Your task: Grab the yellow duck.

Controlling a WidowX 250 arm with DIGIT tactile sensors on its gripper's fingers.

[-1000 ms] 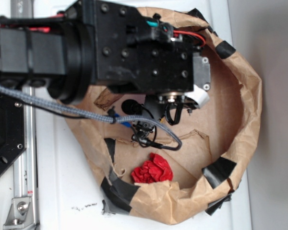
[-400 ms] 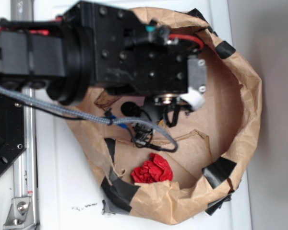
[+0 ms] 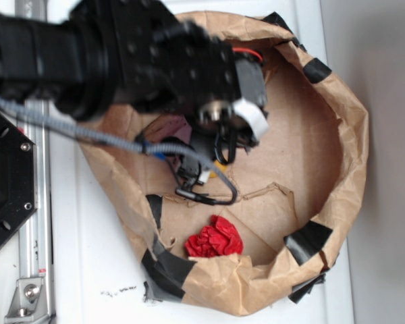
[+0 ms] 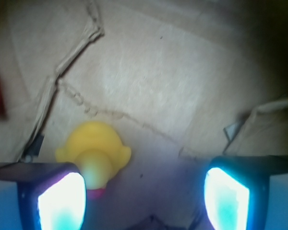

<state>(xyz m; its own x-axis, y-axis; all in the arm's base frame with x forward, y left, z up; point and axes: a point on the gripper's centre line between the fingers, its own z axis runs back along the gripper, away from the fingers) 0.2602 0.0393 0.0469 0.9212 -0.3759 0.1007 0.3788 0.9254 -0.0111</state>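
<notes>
Claw fingers [image 4: 143, 199] stand wide apart in the wrist view, gripping nothing, low over the brown paper floor [image 4: 158, 81]. Just beside the left-hand finger [image 4: 60, 201] sits the yellow duck [image 4: 93, 151], partly tucked behind it and well short of the other finger. From the exterior view the arm [image 3: 121, 61] reaches into the paper-walled bin [image 3: 344, 135], where a red paper wad [image 3: 214, 238] lies near the taped wall.

Arm [image 3: 121, 61] blurred, hiding most of yellow duck [image 3: 219, 163]; beak perhaps behind finger [image 4: 57, 201].
</notes>
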